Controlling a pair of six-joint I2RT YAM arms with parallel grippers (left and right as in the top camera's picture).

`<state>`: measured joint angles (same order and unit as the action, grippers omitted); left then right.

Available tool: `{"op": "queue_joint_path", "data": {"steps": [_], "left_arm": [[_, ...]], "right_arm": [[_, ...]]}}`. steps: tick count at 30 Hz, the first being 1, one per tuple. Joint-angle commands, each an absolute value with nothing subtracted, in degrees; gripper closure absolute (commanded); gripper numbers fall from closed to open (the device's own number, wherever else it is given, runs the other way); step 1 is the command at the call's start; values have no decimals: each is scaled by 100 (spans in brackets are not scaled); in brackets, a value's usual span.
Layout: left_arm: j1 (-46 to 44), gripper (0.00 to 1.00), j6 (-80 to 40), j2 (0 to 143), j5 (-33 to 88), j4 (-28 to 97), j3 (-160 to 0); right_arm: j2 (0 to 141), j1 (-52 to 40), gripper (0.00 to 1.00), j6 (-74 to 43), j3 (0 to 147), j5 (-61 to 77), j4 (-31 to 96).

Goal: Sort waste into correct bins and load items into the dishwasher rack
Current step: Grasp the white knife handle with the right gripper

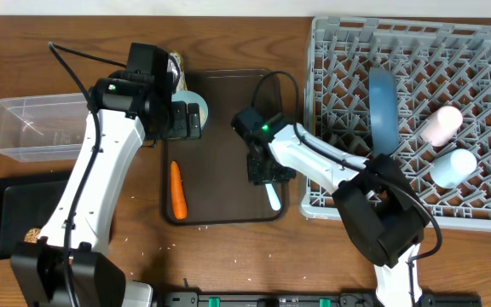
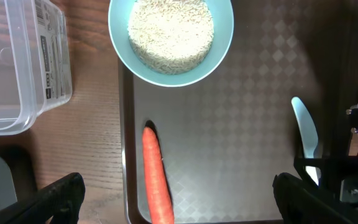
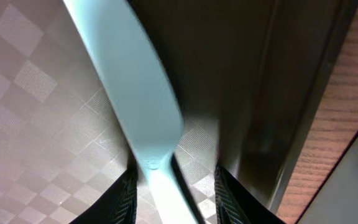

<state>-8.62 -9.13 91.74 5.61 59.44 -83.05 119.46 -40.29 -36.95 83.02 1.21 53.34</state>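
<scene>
A pale knife lies on the dark brown tray near its right rim. My right gripper stands low over it, closing, its fingers either side of the handle with a gap on the right. From overhead the right gripper sits just above the knife. My left gripper is wide open above the tray's left side, holding nothing. Under it lies an orange carrot, and further up a pale blue bowl full of rice. The grey dishwasher rack holds a blue plate, a pink cup and a light blue cup.
A clear tub stands at the far left with a black tray in front of it, a brown lump in its corner. Loose rice grains dot the table by the brown tray's front edge. The brown tray's wall rises right beside the knife.
</scene>
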Motion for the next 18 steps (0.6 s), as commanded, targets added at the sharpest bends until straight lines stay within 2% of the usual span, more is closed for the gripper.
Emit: {"op": "queue_joint_path", "data": {"steps": [1, 4, 18], "left_arm": [[-825, 2, -862, 9205, 489, 5935, -8287], [-825, 2, -862, 9205, 491, 5902, -8287], [-825, 2, -862, 9205, 489, 5885, -8287]], "right_arm": [[12066, -3977, 68, -3850, 8270, 198, 5374], [12066, -3983, 83, -3765, 8272, 196, 5347], [11913, -3929, 96, -2923, 8646, 30, 5249]]}}
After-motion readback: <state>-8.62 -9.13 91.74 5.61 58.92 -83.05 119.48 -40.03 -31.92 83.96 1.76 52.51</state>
